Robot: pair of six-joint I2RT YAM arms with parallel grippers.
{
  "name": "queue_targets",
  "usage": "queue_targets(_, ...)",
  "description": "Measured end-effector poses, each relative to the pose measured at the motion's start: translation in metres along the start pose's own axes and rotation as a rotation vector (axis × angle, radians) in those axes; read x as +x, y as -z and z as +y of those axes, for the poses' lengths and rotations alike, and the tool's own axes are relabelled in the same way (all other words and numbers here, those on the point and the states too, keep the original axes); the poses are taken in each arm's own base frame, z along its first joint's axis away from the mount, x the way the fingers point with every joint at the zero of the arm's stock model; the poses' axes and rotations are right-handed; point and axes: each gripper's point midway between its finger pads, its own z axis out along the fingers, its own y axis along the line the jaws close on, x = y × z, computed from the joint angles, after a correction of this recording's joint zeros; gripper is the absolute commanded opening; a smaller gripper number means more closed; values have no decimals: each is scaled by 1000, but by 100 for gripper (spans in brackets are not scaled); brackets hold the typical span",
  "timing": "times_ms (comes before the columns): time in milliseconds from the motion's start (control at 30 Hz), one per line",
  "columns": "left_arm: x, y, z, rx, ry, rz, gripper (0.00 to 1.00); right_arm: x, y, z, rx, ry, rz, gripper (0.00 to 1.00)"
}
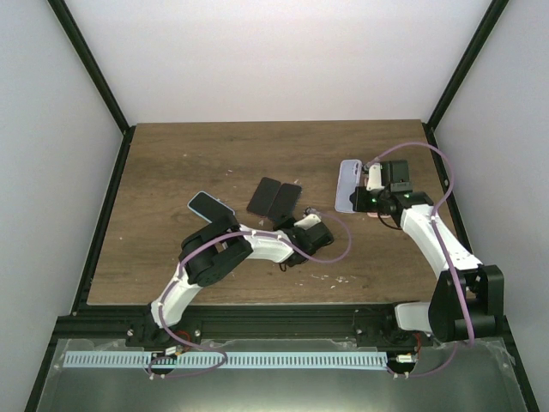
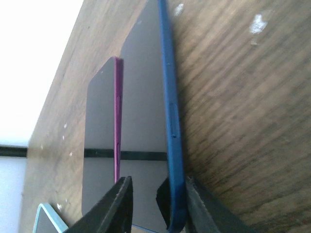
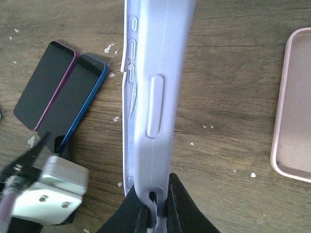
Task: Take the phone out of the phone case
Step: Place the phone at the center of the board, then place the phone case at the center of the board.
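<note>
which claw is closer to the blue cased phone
Left. The left claw is right at the blue-cased phone, straddling its blue edge. The right claw is well off to the phone's right, pinching the lavender case.

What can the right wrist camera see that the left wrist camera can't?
Only the right wrist camera shows the lavender case pinched in the right end effector, plus a pink case beside it. Only the left wrist camera shows the thin buttons on the blue phone edge. Both show the blue phone and the magenta phone lying side by side on the wooden table, with the left end effector at the blue one.
</note>
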Motion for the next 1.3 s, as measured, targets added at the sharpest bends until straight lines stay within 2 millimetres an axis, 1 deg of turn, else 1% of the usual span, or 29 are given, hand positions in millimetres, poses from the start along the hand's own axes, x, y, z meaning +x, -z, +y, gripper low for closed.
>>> queue_targets(133, -1, 1, 5, 10, 38, 5, 46, -2, -4, -2, 9, 42, 13, 1)
queue_targets(200, -2, 3, 5, 34, 63, 8, 50, -8, -7, -3, 2, 74, 23, 1)
queue_targets(267, -5, 7, 4, 77, 98, 5, 55, -18, -9, -4, -18, 110, 32, 1)
queue_targets(333, -6, 13, 1, 142, 129, 3, 58, -28, -11, -6, -40, 131, 47, 1)
queue_targets(400, -5, 22, -4, 216, 156, 0, 60, -41, -18, -11, -63, 144, 70, 1)
queue_targets(500, 1, 37, -9, 329, 198, 1, 61, -48, -33, -26, -93, 128, 128, 1)
queue_targets(600, 3, 55, -9, 419, 253, -3, 62, -42, -47, -48, -114, 89, 203, 1)
queue_targets(700, -1, 75, -5, 488, 317, -23, 62, -30, -54, -66, -124, 55, 268, 1)
queue_targets(800, -3, 92, 1, 544, 381, -39, 61, -22, -58, -77, -138, 35, 318, 2)
queue_targets(867, -1, 99, 3, 569, 416, -42, 61, -18, -61, -80, -149, 32, 341, 3)
queue_targets(1000, 9, 103, 4, 594, 462, -21, 61, -8, -70, -82, -176, 14, 391, 5)
queue_targets(1167, 19, 103, 4, 606, 496, 6, 61, 12, -83, -80, -234, -43, 466, 6)
queue_targets(1300, 25, 100, 11, 600, 533, 21, 61, 15, -86, -80, -242, -65, 472, 6)
